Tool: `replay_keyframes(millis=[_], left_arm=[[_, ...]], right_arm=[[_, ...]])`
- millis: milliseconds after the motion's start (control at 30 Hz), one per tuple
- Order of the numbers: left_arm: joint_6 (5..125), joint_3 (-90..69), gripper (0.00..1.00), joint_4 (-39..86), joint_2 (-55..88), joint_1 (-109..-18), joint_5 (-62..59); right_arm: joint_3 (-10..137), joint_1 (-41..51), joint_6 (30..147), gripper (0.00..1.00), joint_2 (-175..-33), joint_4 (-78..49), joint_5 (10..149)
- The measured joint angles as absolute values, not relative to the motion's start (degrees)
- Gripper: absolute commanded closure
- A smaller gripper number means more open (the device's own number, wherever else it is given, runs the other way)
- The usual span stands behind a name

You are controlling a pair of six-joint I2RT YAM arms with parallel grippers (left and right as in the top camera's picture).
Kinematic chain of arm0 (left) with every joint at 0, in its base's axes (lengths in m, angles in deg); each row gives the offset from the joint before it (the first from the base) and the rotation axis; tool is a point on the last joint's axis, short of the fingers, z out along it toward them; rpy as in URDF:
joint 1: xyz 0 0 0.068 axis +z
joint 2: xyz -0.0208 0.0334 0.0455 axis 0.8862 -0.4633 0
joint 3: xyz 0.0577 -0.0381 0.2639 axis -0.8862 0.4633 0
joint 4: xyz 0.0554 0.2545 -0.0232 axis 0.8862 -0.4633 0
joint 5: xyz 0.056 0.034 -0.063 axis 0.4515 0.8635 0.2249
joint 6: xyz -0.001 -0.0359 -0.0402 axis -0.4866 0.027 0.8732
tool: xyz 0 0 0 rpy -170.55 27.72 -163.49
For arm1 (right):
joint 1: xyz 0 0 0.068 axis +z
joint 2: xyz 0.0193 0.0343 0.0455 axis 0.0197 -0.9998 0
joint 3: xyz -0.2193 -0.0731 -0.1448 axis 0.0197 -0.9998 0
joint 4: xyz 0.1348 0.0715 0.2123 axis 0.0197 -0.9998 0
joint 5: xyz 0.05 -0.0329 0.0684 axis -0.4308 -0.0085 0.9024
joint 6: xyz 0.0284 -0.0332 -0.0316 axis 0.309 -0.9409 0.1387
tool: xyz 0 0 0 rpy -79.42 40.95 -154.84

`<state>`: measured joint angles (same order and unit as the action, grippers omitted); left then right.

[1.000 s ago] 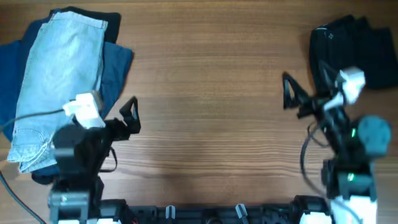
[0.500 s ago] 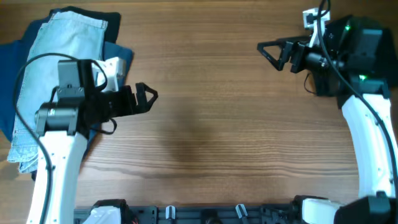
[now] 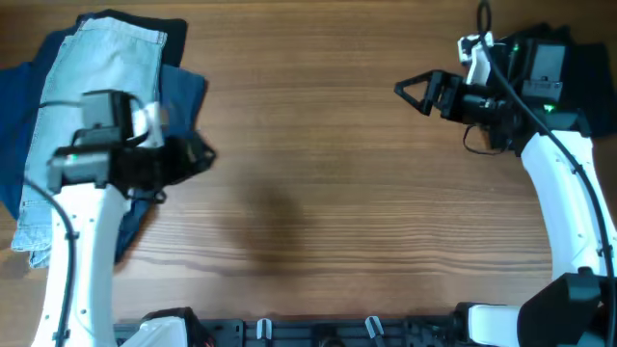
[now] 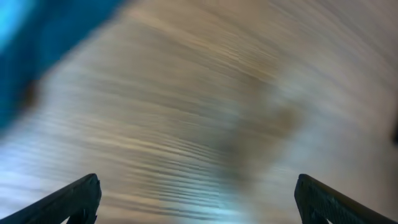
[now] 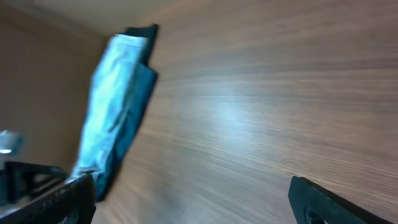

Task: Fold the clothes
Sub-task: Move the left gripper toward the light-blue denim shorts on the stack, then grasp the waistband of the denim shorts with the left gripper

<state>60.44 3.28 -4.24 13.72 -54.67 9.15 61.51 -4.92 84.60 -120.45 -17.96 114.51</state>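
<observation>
The shorts (image 3: 96, 87), lying lengthwise away from the robot, sit just left of the spread, empty left tool (image 3: 199, 154), far from the spread right tool (image 3: 413, 90).

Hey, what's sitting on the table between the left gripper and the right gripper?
Nothing. The overhead view shows only bare wooden table between the left gripper and the right gripper.
</observation>
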Motion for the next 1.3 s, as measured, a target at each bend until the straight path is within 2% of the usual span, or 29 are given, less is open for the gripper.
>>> replay_keyframes(millis=[233, 400, 900, 1300], left_arm=[[65.01, 3.26, 0.0, -4.76, 13.7, -39.74, 20.89], [65.05, 3.26, 0.0, -4.79, 13.7, -34.83, 24.5], [71.46, 3.5, 0.0, -3.54, 6.62, -32.97, 28.54], [72.09, 3.5, 0.0, -4.24, 6.62, -32.97, 28.67]], right_arm=[[61.51, -0.62, 84.35, 0.01, -120.45, -16.54, 108.15], [61.51, 2.27, 84.35, 0.01, -120.45, -15.19, 105.44], [61.51, 3.84, 84.35, 0.01, -121.52, -12.76, 103.06], [61.51, 5.83, 84.35, 0.0, -121.54, -12.74, 102.84]])
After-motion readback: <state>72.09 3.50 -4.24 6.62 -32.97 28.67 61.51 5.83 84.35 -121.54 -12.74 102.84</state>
